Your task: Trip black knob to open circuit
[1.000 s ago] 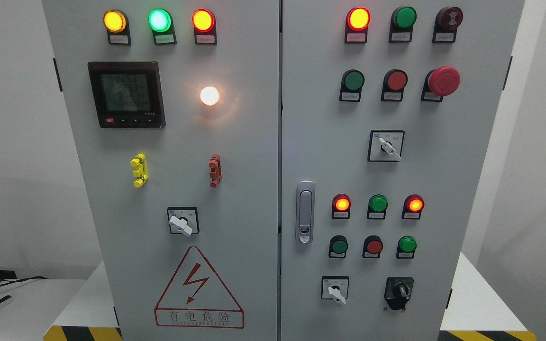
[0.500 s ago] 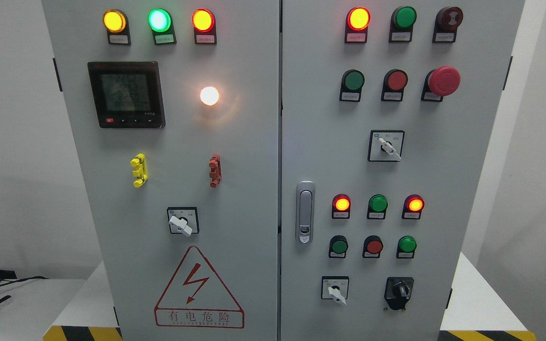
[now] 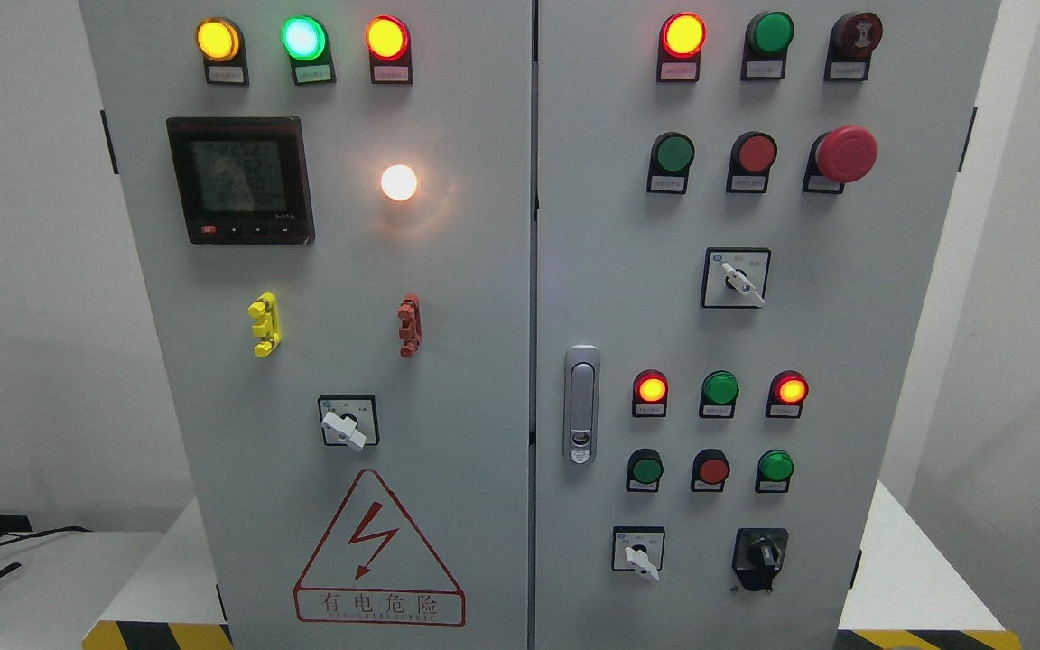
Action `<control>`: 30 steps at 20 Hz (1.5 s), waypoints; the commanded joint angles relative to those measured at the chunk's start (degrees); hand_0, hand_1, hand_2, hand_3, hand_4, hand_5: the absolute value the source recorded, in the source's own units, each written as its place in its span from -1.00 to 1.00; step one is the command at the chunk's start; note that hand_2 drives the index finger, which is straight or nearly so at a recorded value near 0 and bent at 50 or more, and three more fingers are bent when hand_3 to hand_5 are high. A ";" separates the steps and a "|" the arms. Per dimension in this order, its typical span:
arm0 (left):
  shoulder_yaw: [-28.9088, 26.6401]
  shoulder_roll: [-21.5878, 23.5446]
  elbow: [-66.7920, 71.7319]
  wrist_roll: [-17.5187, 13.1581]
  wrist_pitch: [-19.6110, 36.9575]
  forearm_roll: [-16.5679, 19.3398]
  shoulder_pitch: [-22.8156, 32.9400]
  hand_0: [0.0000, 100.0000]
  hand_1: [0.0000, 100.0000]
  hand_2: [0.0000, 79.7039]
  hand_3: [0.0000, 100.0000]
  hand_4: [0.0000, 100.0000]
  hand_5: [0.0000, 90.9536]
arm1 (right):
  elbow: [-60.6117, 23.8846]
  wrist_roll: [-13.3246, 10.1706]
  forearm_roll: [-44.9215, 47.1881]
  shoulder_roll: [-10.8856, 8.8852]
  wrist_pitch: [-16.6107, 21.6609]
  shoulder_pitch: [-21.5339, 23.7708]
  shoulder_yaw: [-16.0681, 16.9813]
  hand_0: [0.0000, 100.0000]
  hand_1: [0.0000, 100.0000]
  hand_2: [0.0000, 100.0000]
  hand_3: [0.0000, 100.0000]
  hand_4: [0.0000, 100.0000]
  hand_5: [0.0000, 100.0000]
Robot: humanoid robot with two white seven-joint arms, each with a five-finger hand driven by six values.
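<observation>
Neither hand shows in the head view, so I cannot tell how wide either one stands or whether it holds anything; no arm enters from the lower left or lower right. By the look of things the task has not begun.

The cabinet (image 3: 448,271) fills the view, two grey doors side by side. The black knob (image 3: 760,552) sits near the lower right corner of the right door, the lowest control on that side. It lies just right of a white selector (image 3: 638,552) and below a row of three small buttons, the green button (image 3: 775,467) being the nearest above. It is mounted flush to the door so that it can be turned from the front, and set low and apart from the lamps, probably to keep it from being struck by accident.

The knob is a dark rotary switch on a black plate with rounded corners. A raised bar crosses its face, standing close to upright, with a small pale mark near its top. The plate's lower edge throws a shadow on the door, so the knob stands proud enough to pinch.

Two red lamps (image 3: 651,389) glow in the row above the buttons, which suggests the circuit is live. The door handle (image 3: 581,404) stands at the left edge of the same door, well apart from the knob. A hazard sign (image 3: 379,551) marks the left door's bottom.
</observation>
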State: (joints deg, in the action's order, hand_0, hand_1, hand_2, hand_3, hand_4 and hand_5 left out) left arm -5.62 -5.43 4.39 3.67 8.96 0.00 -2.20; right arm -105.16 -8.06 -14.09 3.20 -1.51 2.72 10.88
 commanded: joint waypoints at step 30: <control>0.00 -0.02 0.00 0.02 0.01 -0.27 0.00 -0.76 -0.22 -1.00 -1.00 -1.00 -1.00 | 10.94 0.15 -0.15 0.31 -3.14 -9.57 -5.16 -0.24 0.46 -0.20 0.74 1.00 1.00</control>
State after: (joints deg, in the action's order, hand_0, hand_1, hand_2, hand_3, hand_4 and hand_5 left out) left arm -5.63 -5.44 4.39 3.67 8.96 0.00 -2.19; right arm -96.43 -7.95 -14.37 3.49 -4.62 -6.26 6.25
